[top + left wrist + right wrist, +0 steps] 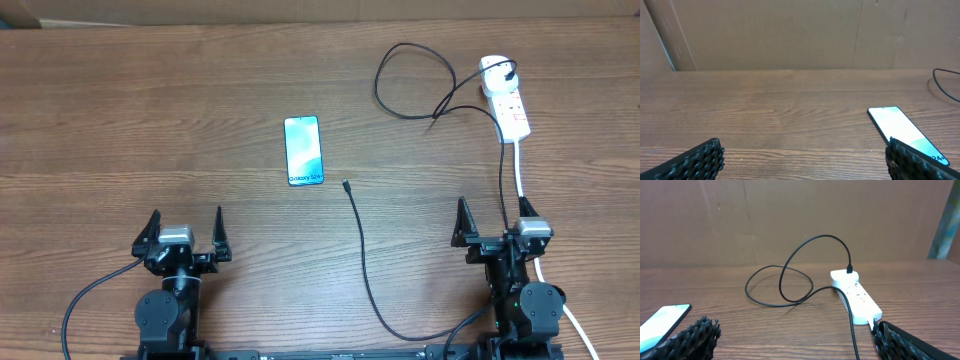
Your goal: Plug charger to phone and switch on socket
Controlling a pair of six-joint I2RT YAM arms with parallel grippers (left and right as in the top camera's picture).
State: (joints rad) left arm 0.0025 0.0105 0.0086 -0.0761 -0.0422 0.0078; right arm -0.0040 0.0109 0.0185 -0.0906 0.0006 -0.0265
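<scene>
The phone (303, 150) lies flat mid-table, its blue-teal screen up; it also shows at the right of the left wrist view, phone (900, 127), and at the lower left of the right wrist view, phone (662, 322). The charger's thin black cable (362, 250) runs from its free tip (346, 185) beside the phone, loops near the front edge and back to the white socket (506, 95) at the far right, socket (856, 296). My left gripper (186, 235) and right gripper (493, 222) stand open near the front edge, both empty.
A thick white cord (522, 175) runs from the socket down past my right arm. A brown cardboard wall (790, 30) stands behind the table's far edge.
</scene>
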